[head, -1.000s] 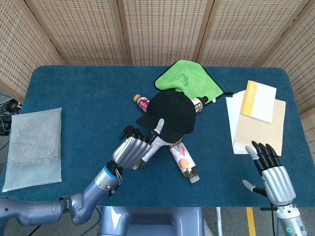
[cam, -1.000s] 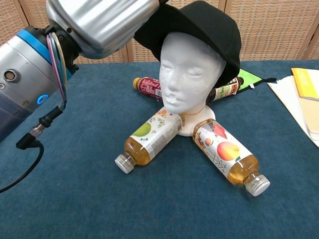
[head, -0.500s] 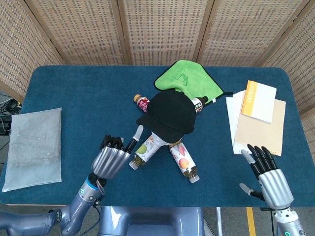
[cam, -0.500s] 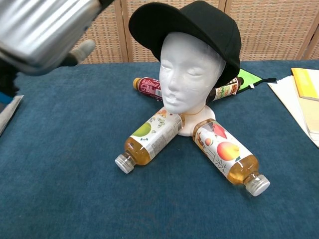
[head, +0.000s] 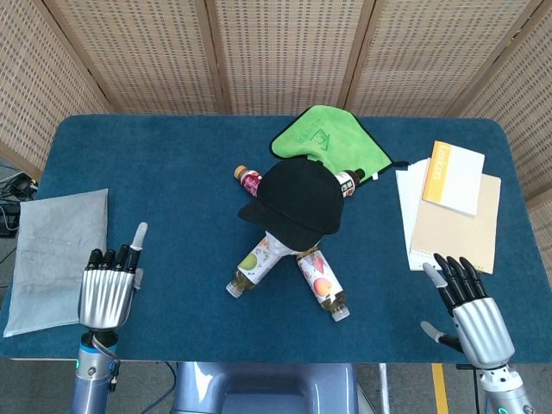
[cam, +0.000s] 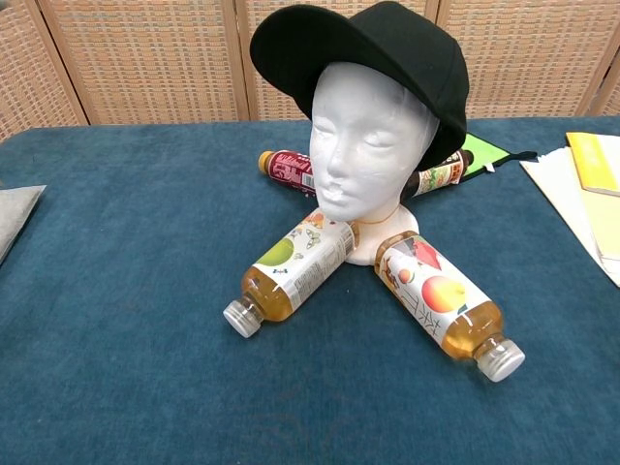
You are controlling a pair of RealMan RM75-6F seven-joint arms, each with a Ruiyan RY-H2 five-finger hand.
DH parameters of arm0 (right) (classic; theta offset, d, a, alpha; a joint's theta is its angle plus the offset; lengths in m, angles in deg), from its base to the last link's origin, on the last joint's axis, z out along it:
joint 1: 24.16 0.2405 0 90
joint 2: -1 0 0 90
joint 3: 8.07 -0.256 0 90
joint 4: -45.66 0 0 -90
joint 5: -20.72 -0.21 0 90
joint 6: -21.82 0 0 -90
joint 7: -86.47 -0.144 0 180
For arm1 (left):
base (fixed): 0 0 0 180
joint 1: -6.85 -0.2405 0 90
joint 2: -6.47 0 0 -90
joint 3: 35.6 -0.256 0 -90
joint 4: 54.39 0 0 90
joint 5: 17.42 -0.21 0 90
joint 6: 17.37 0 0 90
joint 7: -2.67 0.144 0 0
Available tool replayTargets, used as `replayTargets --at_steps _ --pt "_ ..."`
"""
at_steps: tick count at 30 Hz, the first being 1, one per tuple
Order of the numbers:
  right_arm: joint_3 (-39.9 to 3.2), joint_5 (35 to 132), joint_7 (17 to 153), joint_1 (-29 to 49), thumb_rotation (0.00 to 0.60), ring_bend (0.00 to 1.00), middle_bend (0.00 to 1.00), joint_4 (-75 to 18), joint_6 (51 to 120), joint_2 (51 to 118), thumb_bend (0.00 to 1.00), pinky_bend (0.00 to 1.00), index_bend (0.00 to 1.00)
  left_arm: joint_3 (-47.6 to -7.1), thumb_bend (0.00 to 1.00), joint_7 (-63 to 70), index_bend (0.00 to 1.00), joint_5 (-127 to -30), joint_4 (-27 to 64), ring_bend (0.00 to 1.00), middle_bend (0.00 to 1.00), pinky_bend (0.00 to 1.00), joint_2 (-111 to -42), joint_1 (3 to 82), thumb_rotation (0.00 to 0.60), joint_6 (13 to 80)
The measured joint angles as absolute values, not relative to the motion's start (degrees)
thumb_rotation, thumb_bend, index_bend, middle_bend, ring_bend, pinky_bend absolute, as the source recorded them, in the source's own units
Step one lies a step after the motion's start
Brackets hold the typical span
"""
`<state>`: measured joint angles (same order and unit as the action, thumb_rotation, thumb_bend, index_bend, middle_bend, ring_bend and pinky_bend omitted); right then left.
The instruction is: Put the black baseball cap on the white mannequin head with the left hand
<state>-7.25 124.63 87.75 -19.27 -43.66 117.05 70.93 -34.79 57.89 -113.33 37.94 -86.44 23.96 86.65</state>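
Note:
The black baseball cap (head: 296, 200) (cam: 387, 48) sits on the white mannequin head (cam: 368, 136), brim pointing toward the near left. In the head view the cap hides the head from above. My left hand (head: 107, 289) is at the table's near left edge, far from the cap, holding nothing, fingers extended with the thumb apart. My right hand (head: 470, 310) hovers at the near right edge, fingers spread and empty. Neither hand shows in the chest view.
Several drink bottles lie around the mannequin base: a green-label bottle (cam: 286, 276), a peach-label bottle (cam: 446, 305), a red bottle (cam: 286, 170). A green cloth (head: 326, 142) lies behind. Notebooks (head: 453, 203) are at the right, a grey cloth (head: 56, 259) at the left.
My left hand has pulled back from the cap's brim to the near left edge of the table and left the chest view. The cap stays on the head.

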Motion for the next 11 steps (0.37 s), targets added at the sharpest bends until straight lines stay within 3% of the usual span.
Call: replayTargets --at_steps 3,5,7,11 --pt "-7.2 124.6 88.6 -19.3 0.6 0.0 0.0 -43.7 116.9 71.2 0.05 0.0 0.0 -36.1 0.01 53.0 0.0 -110.9 41.5 0.12 0.02 0.22 -84.3 21.5 0.6 87.1" --pt "-7.2 124.4 88.9 -19.3 0.6 0.0 0.0 -43.6 116.6 71.3 0.05 0.0 0.0 -37.1 0.0 49.5 0.0 -108.9 44.0 0.04 0.0 0.12 -82.8 20.1 0.6 86.7" --pt "-7.3 124.1 89.2 -19.3 0.6 0.0 0.0 -43.6 116.2 71.4 0.05 0.0 0.0 -38.0 0.0 46.2 0.0 -106.6 45.9 0.0 0.0 0.03 -80.8 19.0 0.6 85.5" --pt "-7.4 123.5 89.6 -19.2 0.6 0.0 0.0 -43.4 115.4 71.6 0.05 0.0 0.0 -38.7 0.0 41.3 0.0 -103.0 47.5 0.0 0.0 0.0 -77.2 17.3 0.6 82.6"
